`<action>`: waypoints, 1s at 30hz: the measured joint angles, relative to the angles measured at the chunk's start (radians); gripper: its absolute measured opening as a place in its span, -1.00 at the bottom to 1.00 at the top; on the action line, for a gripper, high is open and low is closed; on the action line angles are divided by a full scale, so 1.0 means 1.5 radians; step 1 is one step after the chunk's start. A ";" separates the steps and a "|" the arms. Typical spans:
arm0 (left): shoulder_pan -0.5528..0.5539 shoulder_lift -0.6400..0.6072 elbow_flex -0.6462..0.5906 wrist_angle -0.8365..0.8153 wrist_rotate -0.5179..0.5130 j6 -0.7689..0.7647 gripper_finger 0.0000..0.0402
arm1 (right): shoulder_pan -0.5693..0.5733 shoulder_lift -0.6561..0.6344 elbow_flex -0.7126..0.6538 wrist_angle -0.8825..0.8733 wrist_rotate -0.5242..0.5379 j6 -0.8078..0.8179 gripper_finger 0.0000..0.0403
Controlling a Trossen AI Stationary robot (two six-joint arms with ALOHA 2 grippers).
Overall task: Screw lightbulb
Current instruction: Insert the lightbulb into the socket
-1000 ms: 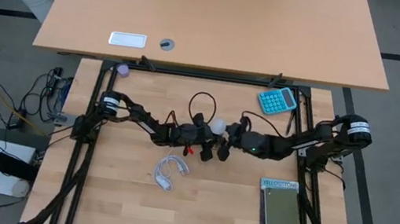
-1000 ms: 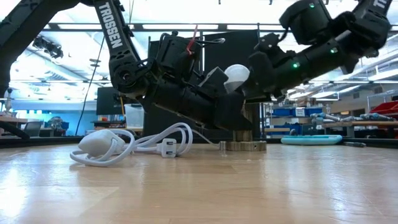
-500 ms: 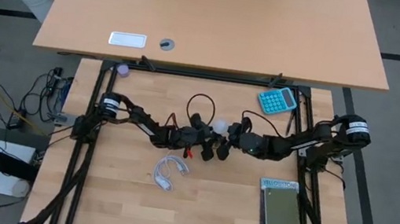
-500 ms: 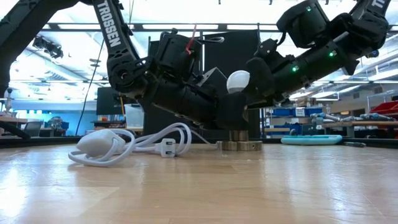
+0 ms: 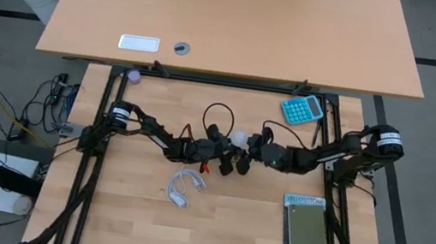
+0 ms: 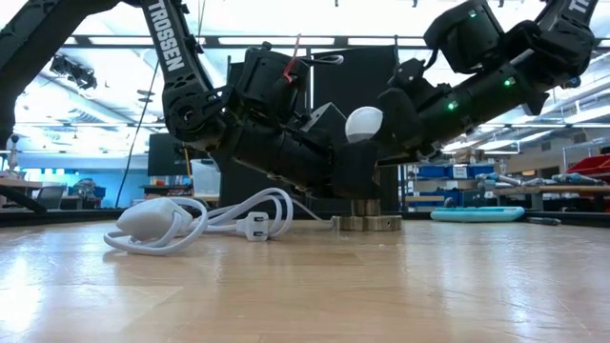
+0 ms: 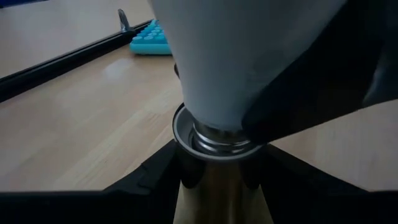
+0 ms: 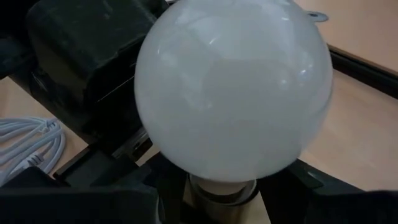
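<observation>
1. I see the lightbulb (image 5: 238, 136) near the middle of the surface (image 5: 135, 213), raised above it, with its silvery screw base pointing down into a round metal socket (image 6: 366, 222) that stands on the wood.
2. In the left wrist view, the bulb's neck sits inside the socket's rim; I cannot tell how far it is threaded in.
3. The left gripper (image 5: 228, 160) reaches in from the left and sits low at the socket. Its fingers are closed on the socket body, one on each side.
4. The right gripper (image 5: 250, 148) comes in from the right, tilted down toward the bulb. Its fingers are narrowly set against the bulb's neck, gripping the lightbulb just under the white globe.
5. A coiled white cable (image 5: 186, 186) lies on the surface in front of the left arm, apart from the socket.
6. A teal calculator (image 5: 301, 109) lies toward the far right, and a dark green booklet (image 5: 305, 228) toward the near right, both well clear of the grippers.
</observation>
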 joint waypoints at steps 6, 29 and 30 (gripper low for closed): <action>-0.001 0.000 0.000 0.001 0.007 -0.001 -0.04 | -0.027 0.000 0.000 -0.016 -0.044 0.000 -0.13; -0.010 0.000 0.000 0.001 0.009 0.011 -0.04 | -0.031 -0.001 0.000 -0.029 -0.085 -0.028 0.19; -0.010 0.000 0.000 0.001 0.009 0.010 -0.04 | -0.031 -0.001 0.000 -0.029 -0.087 -0.037 0.25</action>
